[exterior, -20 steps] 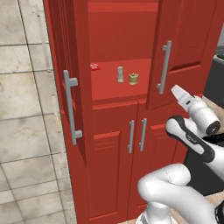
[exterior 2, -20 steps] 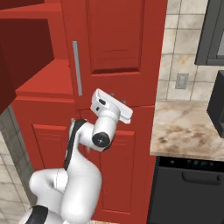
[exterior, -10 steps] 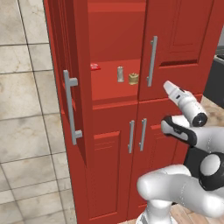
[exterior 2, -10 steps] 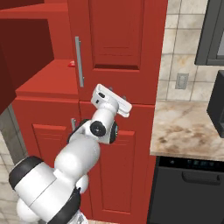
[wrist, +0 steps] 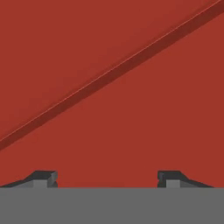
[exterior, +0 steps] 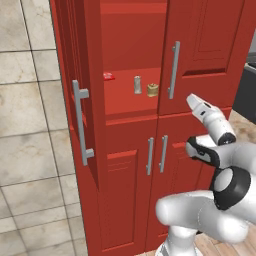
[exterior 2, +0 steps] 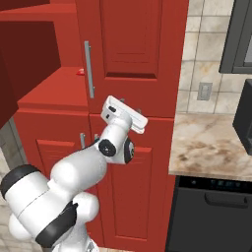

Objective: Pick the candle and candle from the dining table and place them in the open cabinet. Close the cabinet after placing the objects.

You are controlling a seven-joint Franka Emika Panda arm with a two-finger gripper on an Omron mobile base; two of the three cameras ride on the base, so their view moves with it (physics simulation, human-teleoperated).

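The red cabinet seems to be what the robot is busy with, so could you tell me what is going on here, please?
The white arm is working at the tall red cabinet. Both candles already stand on its inner shelf: the slim grey candle upright and the squat golden candle beside it, with a small flat red item further left. The right upper door is fully shut; the left door stands wide open. In the hand view the gripper is open, holds nothing and faces a red panel close up.
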